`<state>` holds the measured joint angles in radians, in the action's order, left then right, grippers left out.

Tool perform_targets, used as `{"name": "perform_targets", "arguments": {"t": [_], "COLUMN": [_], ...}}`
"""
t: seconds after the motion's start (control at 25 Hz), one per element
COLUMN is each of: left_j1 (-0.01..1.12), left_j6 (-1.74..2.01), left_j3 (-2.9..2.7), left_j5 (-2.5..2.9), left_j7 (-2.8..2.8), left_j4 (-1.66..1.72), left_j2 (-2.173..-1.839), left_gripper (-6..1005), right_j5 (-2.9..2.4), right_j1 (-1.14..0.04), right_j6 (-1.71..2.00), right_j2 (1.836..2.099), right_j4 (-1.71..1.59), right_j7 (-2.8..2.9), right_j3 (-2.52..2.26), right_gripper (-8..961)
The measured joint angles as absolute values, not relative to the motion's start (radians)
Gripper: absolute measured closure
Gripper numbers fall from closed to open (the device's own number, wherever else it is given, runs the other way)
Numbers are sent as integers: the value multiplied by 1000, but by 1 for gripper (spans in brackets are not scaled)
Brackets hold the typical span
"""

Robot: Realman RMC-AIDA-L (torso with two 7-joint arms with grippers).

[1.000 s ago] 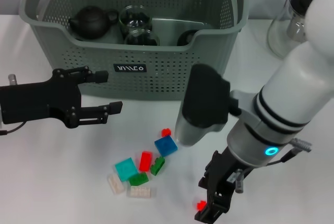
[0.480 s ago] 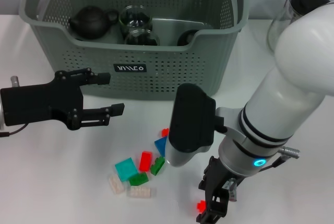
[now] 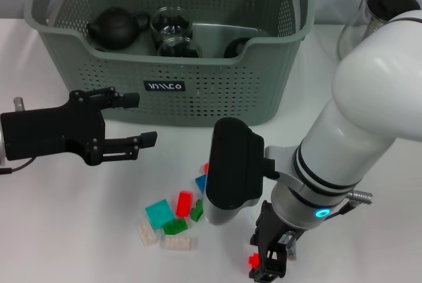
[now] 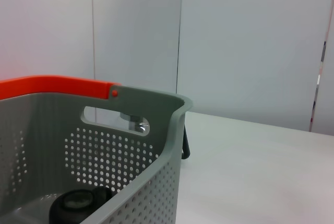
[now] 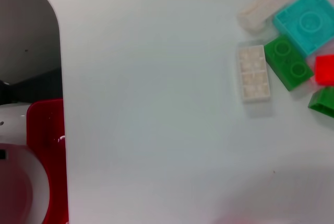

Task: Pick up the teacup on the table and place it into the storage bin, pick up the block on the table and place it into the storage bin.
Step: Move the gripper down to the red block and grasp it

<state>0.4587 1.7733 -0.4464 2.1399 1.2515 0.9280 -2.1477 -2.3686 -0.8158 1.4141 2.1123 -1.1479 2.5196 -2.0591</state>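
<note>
Here, scattered on the white table (image 3: 79, 230) before the storage bin (image 3: 198, 92), small stiff light toy blocks (image 3: 173, 217), likely best pinched across flat sides; left gripper (image 3: 135, 119) spread open beside bin, right gripper (image 3: 269, 266) low near them, grip unclear.

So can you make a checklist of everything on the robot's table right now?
Surface: white table, bare where visible.
Job's things: grey-green storage bin holds a dark teapot and glass cups; loose blocks lie in front of it.
Clutter: glass jug beside the bin.
Grippers: left gripper open, beside the bin; right gripper low, near a small red block.
Cables: thin wire by the left arm.
Surroundings: pale wall.
</note>
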Motion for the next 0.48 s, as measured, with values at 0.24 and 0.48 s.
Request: {"name": "perform_targets", "arguments": {"t": [0.24, 0.48], "left_j1": [459, 461], "left_j6": [1773, 1772], "left_j3": [-446, -446], "left_j5": [2140, 2140], "left_j7": [1251, 1250], "left_j4": [928, 924], "left_j2": [-2148, -2147], "left_gripper": [212, 212], "right_j5": [-2368, -2368], "right_j1": [-816, -817], "right_j6": [1411, 1410], "right_j2": [2112, 2112], "right_j4": [-1150, -1150], "right_j7": [2522, 2523], "right_j3": [-2064, -2068], "right_gripper": [375, 504]}}
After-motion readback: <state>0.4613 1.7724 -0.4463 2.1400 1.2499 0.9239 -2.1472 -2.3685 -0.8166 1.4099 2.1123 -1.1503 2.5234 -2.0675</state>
